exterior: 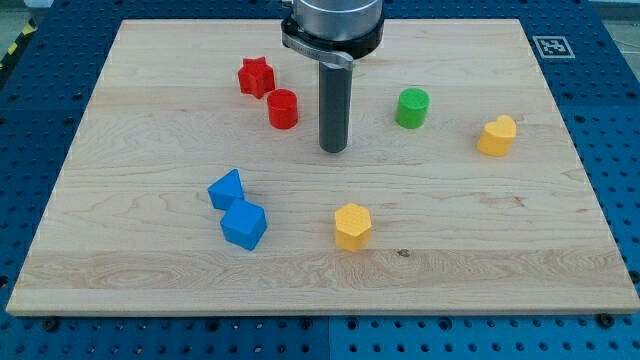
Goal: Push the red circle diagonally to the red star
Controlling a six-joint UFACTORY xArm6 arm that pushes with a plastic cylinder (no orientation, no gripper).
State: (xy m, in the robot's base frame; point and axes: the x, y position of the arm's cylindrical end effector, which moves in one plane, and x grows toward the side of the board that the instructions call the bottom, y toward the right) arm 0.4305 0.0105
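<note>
red circle: red round plastic block (283, 108) — touching red plastic star (256, 76), upper left
my tip (333, 150): right of circle — apart, rod only, no jaws

A silvery grey cylindrical housing with a black collar carries a straight, dark rod (333, 100).

Two red blocks (257, 76) (283, 108), two blue (227, 189) (244, 224), two yellow (352, 225) (497, 135), one green (411, 107) (seven altogether).

Single high, angled view over the whole wooden board (130, 250).
</note>
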